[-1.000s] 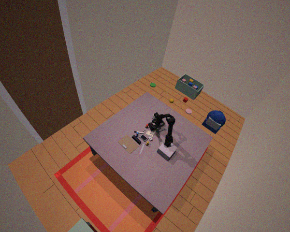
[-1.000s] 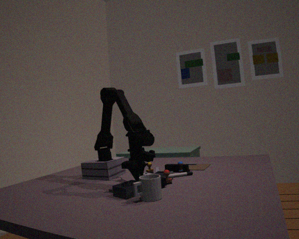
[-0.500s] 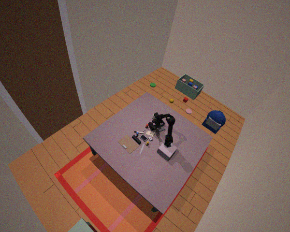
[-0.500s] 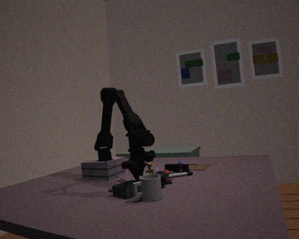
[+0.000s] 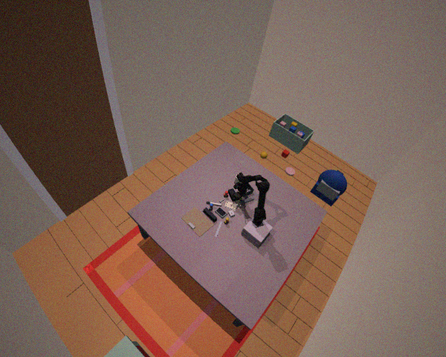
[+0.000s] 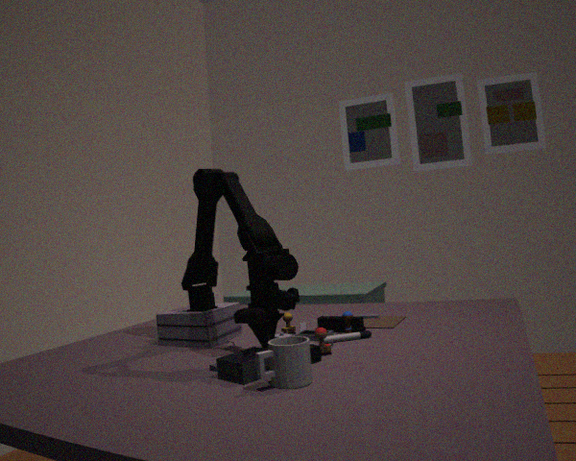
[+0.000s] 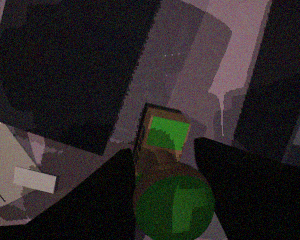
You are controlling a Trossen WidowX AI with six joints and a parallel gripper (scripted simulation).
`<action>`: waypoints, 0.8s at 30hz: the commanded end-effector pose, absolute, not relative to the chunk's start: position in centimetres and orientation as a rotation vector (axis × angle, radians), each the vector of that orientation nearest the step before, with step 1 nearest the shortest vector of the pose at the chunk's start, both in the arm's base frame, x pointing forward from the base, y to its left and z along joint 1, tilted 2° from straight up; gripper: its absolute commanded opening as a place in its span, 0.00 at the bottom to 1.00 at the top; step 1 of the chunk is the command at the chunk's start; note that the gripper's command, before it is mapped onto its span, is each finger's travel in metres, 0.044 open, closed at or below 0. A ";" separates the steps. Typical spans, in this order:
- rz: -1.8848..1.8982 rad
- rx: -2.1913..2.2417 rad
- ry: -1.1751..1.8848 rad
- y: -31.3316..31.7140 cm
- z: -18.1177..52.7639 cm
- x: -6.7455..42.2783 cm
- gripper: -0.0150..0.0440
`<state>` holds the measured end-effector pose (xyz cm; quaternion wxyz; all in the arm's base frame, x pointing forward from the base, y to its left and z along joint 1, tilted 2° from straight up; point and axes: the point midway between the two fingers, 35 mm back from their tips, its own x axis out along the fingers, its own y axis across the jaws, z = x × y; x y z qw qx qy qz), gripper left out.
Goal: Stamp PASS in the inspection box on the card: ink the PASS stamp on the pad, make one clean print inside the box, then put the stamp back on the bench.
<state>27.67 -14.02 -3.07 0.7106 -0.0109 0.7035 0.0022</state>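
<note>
My gripper (image 6: 265, 344) (image 7: 163, 154) is shut on a green-knobbed stamp (image 7: 175, 209). The stamp stands between the fingers, with a bright green patch on its brown base; its wording cannot be read. In the exterior view the fingertips are low behind the mug, and the stamp is hidden there. A cream card (image 5: 227, 204) (image 7: 1, 160) lies beside the gripper, at the left edge of the wrist view. A dark flat pad-like thing with a pale rim (image 5: 221, 212) lies near the card; whether it is the ink pad is unclear. The inspection box cannot be made out.
A grey mug (image 6: 293, 363) and a dark box (image 6: 237, 368) stand close to the gripper. Red (image 6: 321, 331), yellow (image 5: 227, 220) (image 6: 288, 317) and blue (image 5: 210, 204) knobbed stamps, a white marker (image 6: 347, 337), a black block (image 5: 209, 214) and a tan board (image 5: 200, 229) are around.
</note>
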 end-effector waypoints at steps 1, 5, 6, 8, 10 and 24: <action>-0.003 -0.025 1.560 -14.1 -2.8 27.7 0.25; -0.004 -0.026 1.561 -14.1 -2.6 27.8 0.25; -0.004 -0.026 1.561 -14.1 -2.6 27.8 0.25; -0.004 -0.027 1.561 -14.1 -2.5 27.8 0.25; -0.005 -0.027 1.561 -14.1 -2.4 27.8 0.25; -0.008 -0.031 1.562 -14.1 -1.7 27.9 0.25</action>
